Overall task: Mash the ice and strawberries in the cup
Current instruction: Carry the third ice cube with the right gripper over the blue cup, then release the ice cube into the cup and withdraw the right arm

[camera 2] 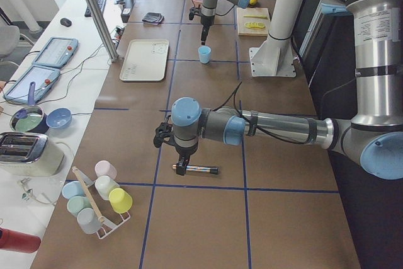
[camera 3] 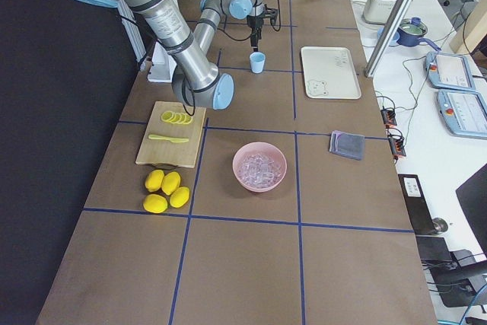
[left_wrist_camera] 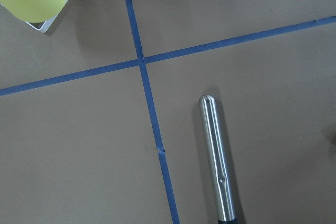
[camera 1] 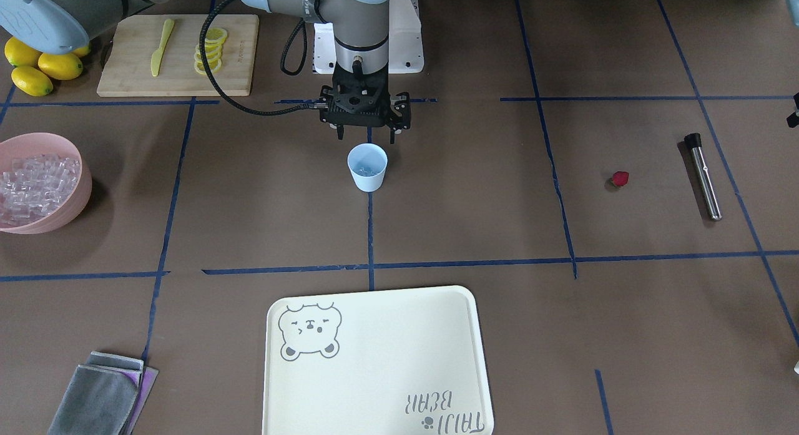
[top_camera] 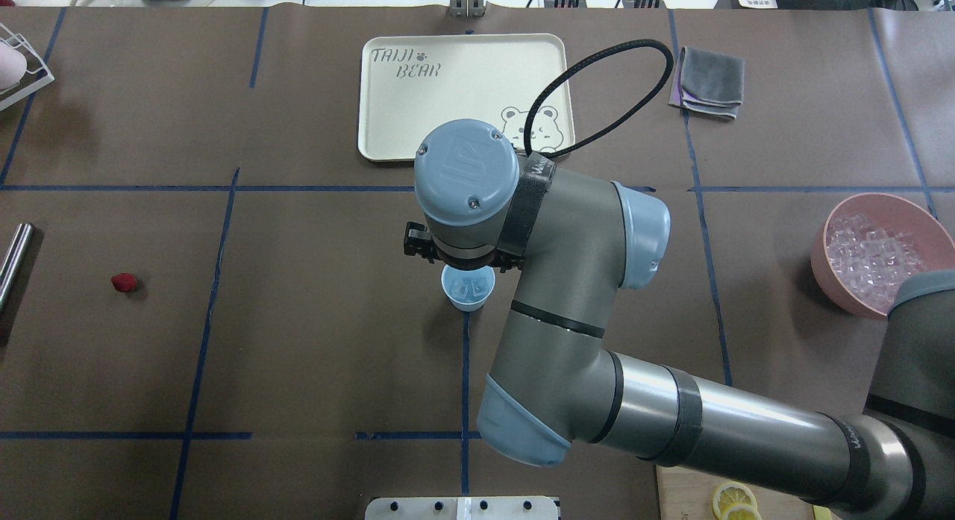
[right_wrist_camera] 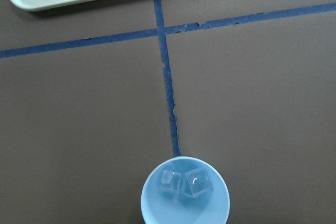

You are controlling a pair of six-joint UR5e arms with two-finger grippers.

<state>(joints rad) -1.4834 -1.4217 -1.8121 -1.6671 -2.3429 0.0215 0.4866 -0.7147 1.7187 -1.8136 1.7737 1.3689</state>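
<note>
The light blue cup (camera 1: 367, 170) stands upright at the table's middle, with two clear ice cubes (right_wrist_camera: 191, 183) in it. My right gripper (camera 1: 367, 135) hangs just above and behind the cup, open and empty. The red strawberry (camera 1: 619, 178) lies alone on the mat, far from the cup. A metal muddler (camera 1: 705, 179) with a black end lies beyond it. My left gripper (camera 2: 182, 167) hovers over the muddler; I cannot tell whether it is open. The left wrist view shows the muddler (left_wrist_camera: 218, 161) below.
A pink bowl (camera 1: 81, 195) full of ice stands at the table's end on my right. A cutting board (camera 1: 181, 79) holds lemon slices and a yellow knife, with whole lemons (camera 1: 44, 67) beside it. A cream tray (camera 1: 374, 360) and a grey cloth (camera 1: 100, 394) lie across the table.
</note>
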